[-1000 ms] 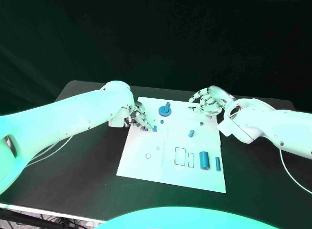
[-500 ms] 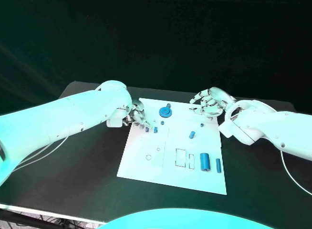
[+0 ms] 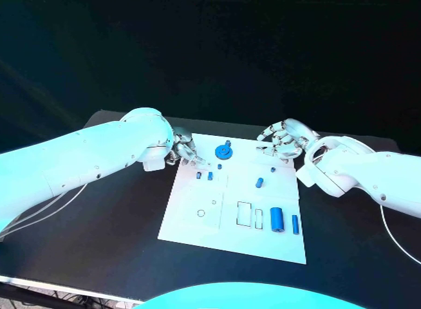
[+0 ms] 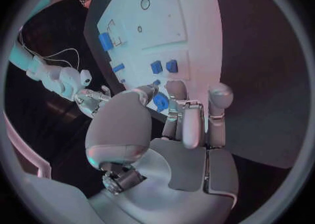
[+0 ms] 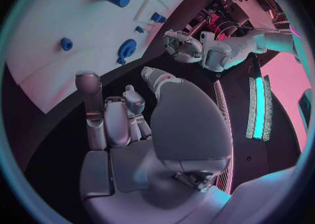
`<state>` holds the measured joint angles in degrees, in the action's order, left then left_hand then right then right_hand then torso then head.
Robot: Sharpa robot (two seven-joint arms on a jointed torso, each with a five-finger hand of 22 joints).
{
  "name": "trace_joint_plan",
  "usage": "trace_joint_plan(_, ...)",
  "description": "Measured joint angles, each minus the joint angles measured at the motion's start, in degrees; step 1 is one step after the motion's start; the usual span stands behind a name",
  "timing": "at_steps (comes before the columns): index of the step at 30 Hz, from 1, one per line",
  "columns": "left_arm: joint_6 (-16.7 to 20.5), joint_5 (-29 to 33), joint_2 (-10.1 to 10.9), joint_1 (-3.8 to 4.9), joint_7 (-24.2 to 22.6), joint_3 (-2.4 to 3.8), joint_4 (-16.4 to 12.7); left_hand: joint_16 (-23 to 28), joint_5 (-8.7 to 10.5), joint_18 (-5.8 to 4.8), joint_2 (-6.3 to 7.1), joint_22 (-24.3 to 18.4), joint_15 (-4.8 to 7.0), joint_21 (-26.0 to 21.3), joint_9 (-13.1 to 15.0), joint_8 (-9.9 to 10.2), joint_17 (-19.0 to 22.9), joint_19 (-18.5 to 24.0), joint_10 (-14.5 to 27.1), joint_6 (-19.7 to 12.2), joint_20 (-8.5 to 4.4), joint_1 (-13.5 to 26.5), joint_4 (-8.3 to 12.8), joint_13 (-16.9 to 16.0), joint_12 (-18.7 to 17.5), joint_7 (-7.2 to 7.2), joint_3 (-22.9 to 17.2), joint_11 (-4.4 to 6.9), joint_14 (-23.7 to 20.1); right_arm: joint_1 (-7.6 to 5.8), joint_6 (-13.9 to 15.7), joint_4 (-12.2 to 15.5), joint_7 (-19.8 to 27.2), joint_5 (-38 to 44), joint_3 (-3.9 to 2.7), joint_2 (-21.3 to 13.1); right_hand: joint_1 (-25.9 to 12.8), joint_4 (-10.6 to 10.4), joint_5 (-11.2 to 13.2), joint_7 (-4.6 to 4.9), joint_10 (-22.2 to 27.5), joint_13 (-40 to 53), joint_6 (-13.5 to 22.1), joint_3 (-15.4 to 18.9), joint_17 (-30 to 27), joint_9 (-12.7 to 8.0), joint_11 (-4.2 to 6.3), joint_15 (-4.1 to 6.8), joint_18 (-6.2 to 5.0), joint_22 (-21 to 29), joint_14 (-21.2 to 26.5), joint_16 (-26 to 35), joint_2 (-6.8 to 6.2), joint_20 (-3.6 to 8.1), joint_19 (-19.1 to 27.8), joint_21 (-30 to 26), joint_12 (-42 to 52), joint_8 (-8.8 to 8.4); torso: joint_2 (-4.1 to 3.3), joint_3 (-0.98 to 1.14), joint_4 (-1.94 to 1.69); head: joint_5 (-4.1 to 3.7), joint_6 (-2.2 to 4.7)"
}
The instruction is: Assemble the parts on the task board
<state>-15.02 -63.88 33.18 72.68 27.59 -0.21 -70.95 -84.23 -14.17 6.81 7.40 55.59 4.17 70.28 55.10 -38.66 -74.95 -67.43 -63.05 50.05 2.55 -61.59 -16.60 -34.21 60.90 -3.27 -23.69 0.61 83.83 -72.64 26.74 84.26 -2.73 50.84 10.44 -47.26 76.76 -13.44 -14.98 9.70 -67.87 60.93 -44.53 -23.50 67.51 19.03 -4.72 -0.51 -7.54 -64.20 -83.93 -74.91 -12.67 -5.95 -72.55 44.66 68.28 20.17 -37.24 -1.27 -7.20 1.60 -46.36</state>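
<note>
Table (image 3: 109, 257) black, task board (image 3: 197, 228) lying flat at its middle between my two arms. On the board: round blue gear (image 3: 223, 151) near the far edge, two small blue pegs (image 3: 204, 174) just nearer, one short peg (image 3: 259, 181) mid-board, a large cylinder (image 3: 277, 219) beside a thin bar (image 3: 294, 223). My left hand (image 3: 181, 149) hovers at the board's far left corner, fingers loosely curled, holding nothing. My right hand (image 3: 283, 140) likewise at the far right corner, empty.
</note>
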Motion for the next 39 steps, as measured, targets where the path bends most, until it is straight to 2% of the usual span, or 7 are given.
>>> trace_joint_plan(3, 2.27, 0.68, 0.9, -0.01, -0.34, 0.01, -1.04, 0.41, -0.25, -0.01, 0.69, -0.87, -0.44, -0.9, -1.26, 1.81, 0.0, 0.42, 1.89, -1.34, 0.4, -1.38, 0.03, 2.14, -1.51, -0.55, -1.15, -0.44, 0.2, 0.0, 0.0, 0.04, 0.0, 0.0, 0.0, -0.09, 0.0, 0.0, 0.0, -0.2, 0.0, 0.0, 0.2, 0.0, 0.0, 0.0, 0.0, 0.0, 0.0, 0.0, 0.0, 0.0, 0.0, 0.0, 0.0, 0.0, 0.0, 0.22, 0.0, 0.01, -0.01, 0.02, 0.02)
trace_joint_plan(6, 4.36, 1.22, 1.75, -0.1, -0.72, 0.01, -2.23, 2.17, -0.26, 1.15, 1.74, -4.32, -1.55, -3.43, -3.62, 4.46, 0.15, 3.07, 3.72, -3.07, 1.18, -4.25, 0.17, 3.17, -2.55, -1.86, -3.19, -1.67, 0.13, 0.01, 0.0, 0.06, 0.0, 0.0, 0.0, -0.18, 0.0, 0.0, 0.0, -0.2, 0.0, 0.0, 0.2, 0.0, 0.09, 0.0, 0.0, 0.0, 0.0, 0.0, 0.0, 0.0, 0.0, 0.0, 0.0, 0.01, 0.0, 0.22, 0.02, 0.01, -0.02, 0.03, 0.03)
trace_joint_plan(12, 9.08, 2.11, 4.03, -0.68, -1.69, -0.15, -5.55, 3.72, -0.26, 1.16, 3.57, -7.74, -2.77, -6.13, -6.98, 7.66, 2.77, 5.34, 5.63, -5.34, 2.26, -6.85, 0.24, 3.98, -2.84, -3.7, -5.58, -2.98, -0.71, 0.01, 0.0, 0.12, -0.01, -0.01, 0.0, -0.28, 0.0, 0.0, 0.0, -0.2, 0.0, 0.0, 0.2, 0.0, 0.09, 0.0, 0.0, 0.0, 0.0, 0.0, 0.0, 0.0, 0.0, 0.0, 0.0, 0.03, 0.0, 0.22, 0.04, 0.01, -0.04, 0.08, 0.16)
trace_joint_plan(20, 16.61, 2.42, 7.08, -2.77, -2.77, -0.36, -9.88, 3.72, -0.26, 1.15, 5.59, -8.04, -3.18, -6.29, -8.45, 8.1, 3.04, 5.42, 5.6, -5.76, 2.35, -4.85, -0.16, 4.28, -2.31, -4.12, -3.65, -3.39, -0.72, 0.01, 0.01, 0.18, -0.01, -0.01, 0.0, -0.56, 0.0, 0.0, 0.0, -0.2, 0.0, 0.0, 0.2, 0.0, 0.09, 0.01, 0.0, 0.0, 0.0, 0.0, 0.0, 0.0, 0.0, 0.0, 0.0, 0.03, 0.0, 0.22, 0.07, 0.03, -0.1, 0.02, 0.22)
trace_joint_plan(27, 22.22, 1.25, 8.44, -5.26, -3.03, -0.48, -11.9, 3.72, -0.26, 1.15, 5.95, -8.56, -3.39, -6.69, -8.76, 8.1, 3.32, 5.61, 6.02, -6.54, 2.55, -4.51, 0.14, 4.5, -2.16, -4.5, -1.99, -3.81, -0.92, 0.01, 0.02, 0.23, -0.01, -0.02, 0.0, -0.78, 0.0, 0.0, 0.0, -0.2, 0.0, 0.0, 0.2, 0.0, 0.08, 0.01, 0.0, 0.0, 0.0, 0.0, 0.0, 0.0, 0.0, 0.0, 0.0, 0.03, 0.0, 0.22, 0.08, -0.01, -0.07, 0.09, 0.33)
trace_joint_plan(31, 24.25, 0.4, 8.57, -6.12, -3.08, -0.48, -12.32, 3.72, -0.26, 1.15, 6.24, -8.74, -3.38, -6.89, -8.83, 8.05, 3.51, 5.61, 6.02, -6.85, 2.55, -4.8, 0.07, 4.56, -2.16, -4.6, -1.6, -3.81, -0.92, 0.03, 0.02, 0.24, -0.01, -0.02, 0.0, -0.89, 0.0, 0.0, 0.0, -0.2, 0.0, 0.0, 0.2, 0.0, 0.08, 0.01, 0.0, 0.0, 0.0, 0.0, 0.0, 0.0, 0.0, 0.0, 0.0, 0.03, 0.0, 0.22, 0.06, -0.01, -0.02, 0.18, 0.37)
trace_joint_plan(39, 26.41, -1.11, 8.6, -7.39, -3.09, -0.48, -12.76, 3.72, -0.26, 1.15, 6.24, -8.77, -3.38, -6.89, -8.47, 5.42, 3.56, 5.61, 6.23, -6.94, 2.55, -4.8, -0.07, 4.83, -1.59, -4.52, 0.45, -4.01, -0.92, 0.09, 0.02, 0.27, -0.01, -0.02, 0.0, -0.98, 0.0, 0.0, 0.0, -0.02, 0.0, 0.0, 0.38, 0.0, 0.08, -0.06, 0.0, 0.0, 0.0, 0.0, 0.0, 0.0, 0.0, 0.0, 0.0, 0.03, 0.0, 0.22, 0.01, -0.03, 0.04, 0.19, 0.41)
